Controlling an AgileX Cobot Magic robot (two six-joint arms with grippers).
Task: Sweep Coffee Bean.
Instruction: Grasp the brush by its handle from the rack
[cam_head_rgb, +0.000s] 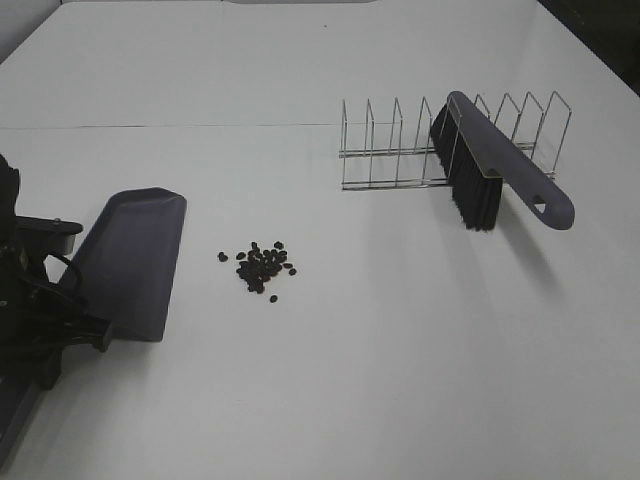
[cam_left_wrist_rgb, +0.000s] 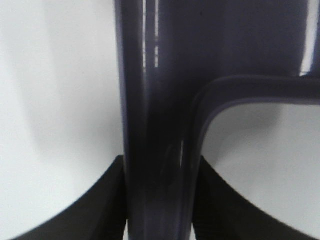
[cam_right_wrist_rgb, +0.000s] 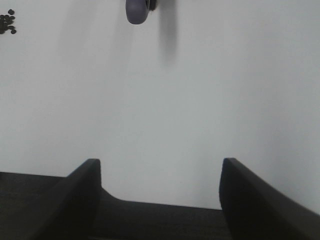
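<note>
Coffee bean (cam_head_rgb: 260, 268) heap, a small dark cluster, lying loose on the white table (cam_head_rgb: 400, 340), left of the middle in the high view, with a few strays at its edges. Just beside it on the left, not touching, a dark grey dustpan (cam_head_rgb: 130, 258), one long side facing the beans. Left pincer (cam_left_wrist_rgb: 159, 202) clamped together on the dustpan handle, black fingers (cam_left_wrist_rgb: 85, 216) pressed against either side of the glossy stem. Well apart on the right, toward the far side, a wire rack (cam_head_rgb: 385, 150) with upright dividers; propped in it and tilted, a hand brush (cam_head_rgb: 497, 165), black bristles downward, grey handle slanting toward the near right, a hanging hole near its tip. Right pincer (cam_right_wrist_rgb: 160, 200) standing wide apart over bare table, gripping nothing; out of the high view. From its wrist camera, only the rounded tip of the brush handle at one edge of the picture and a corner of the coffee bean cluster at another, both well ahead of the pincer.
</note>
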